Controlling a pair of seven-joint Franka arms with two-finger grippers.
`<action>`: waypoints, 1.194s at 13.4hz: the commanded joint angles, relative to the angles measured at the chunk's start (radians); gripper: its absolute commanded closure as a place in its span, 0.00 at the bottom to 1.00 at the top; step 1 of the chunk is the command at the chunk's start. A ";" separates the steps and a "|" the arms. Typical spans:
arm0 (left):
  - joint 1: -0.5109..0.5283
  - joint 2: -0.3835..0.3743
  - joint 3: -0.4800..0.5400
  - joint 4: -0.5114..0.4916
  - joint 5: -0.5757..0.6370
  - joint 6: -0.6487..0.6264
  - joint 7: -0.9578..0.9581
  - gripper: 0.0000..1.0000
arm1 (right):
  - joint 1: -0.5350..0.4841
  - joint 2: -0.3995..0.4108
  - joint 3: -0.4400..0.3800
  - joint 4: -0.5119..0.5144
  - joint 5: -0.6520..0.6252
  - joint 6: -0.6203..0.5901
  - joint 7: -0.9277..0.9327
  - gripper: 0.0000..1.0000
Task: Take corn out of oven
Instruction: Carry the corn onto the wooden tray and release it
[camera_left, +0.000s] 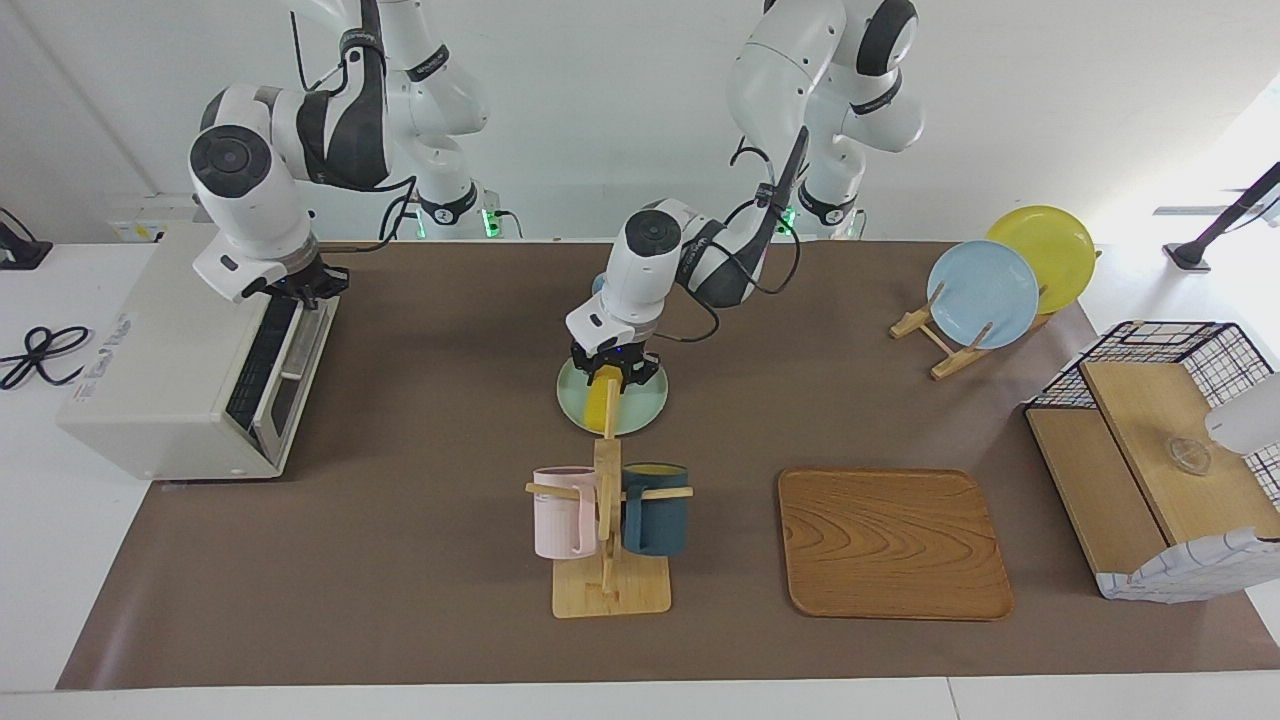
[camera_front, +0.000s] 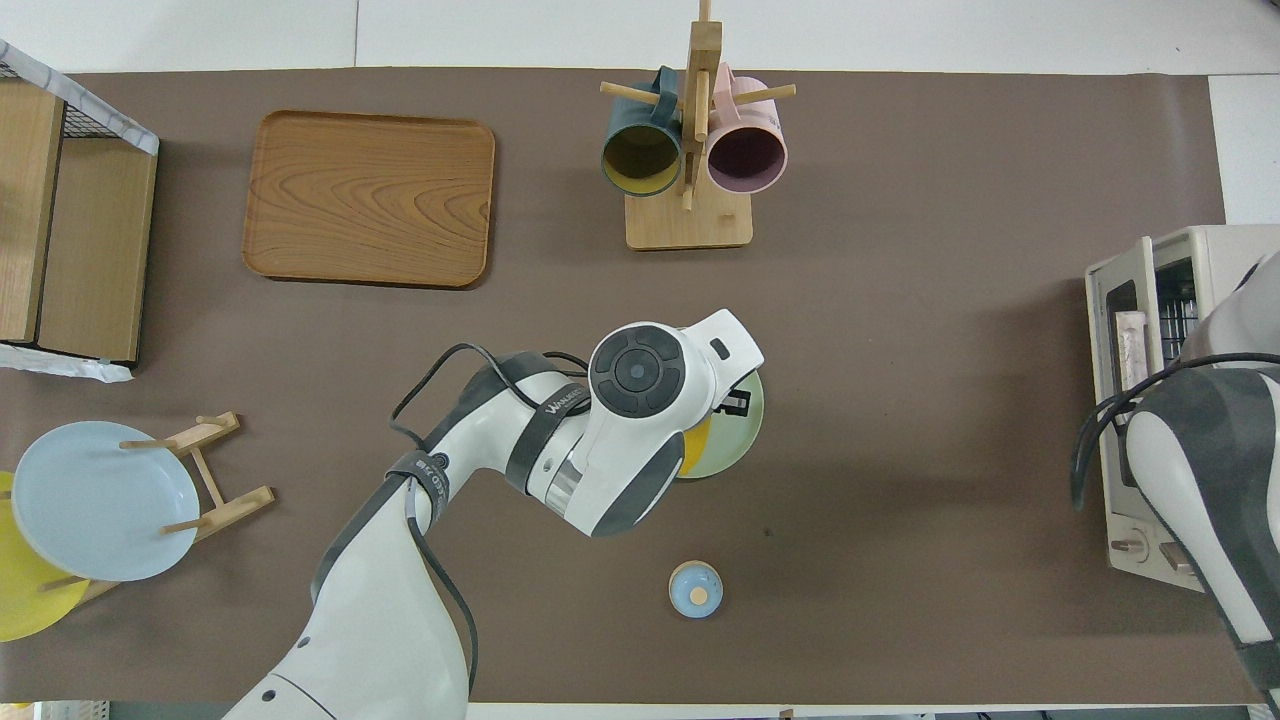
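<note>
The corn (camera_left: 602, 397) lies on a pale green plate (camera_left: 645, 404) mid-table, its long axis running from the robots' side out toward the mug rack (camera_left: 607, 520). The left end effector (camera_left: 611, 372) is clamped around the middle of the corn. The oven (camera_left: 170, 350) sits at the right arm's end of the table, its door almost closed. The right end effector (camera_left: 300, 288), fingers together, is at the door's top edge.

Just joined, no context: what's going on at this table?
The left gripper has its jaws shut on the corn, which lies on the green plate mid-table. The right gripper is at the top edge of the oven door, which is nearly closed, so the corn is already out.
</note>
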 joint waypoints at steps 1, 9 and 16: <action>0.067 -0.127 0.025 -0.009 0.003 -0.138 0.010 1.00 | -0.030 -0.010 0.001 -0.007 -0.014 -0.003 -0.065 0.99; 0.478 0.005 0.024 0.239 0.058 -0.332 0.303 1.00 | -0.020 -0.036 0.004 0.097 0.001 -0.066 -0.121 0.98; 0.610 0.318 0.018 0.544 0.060 -0.217 0.331 1.00 | -0.015 0.076 0.017 0.432 0.205 -0.296 -0.043 0.90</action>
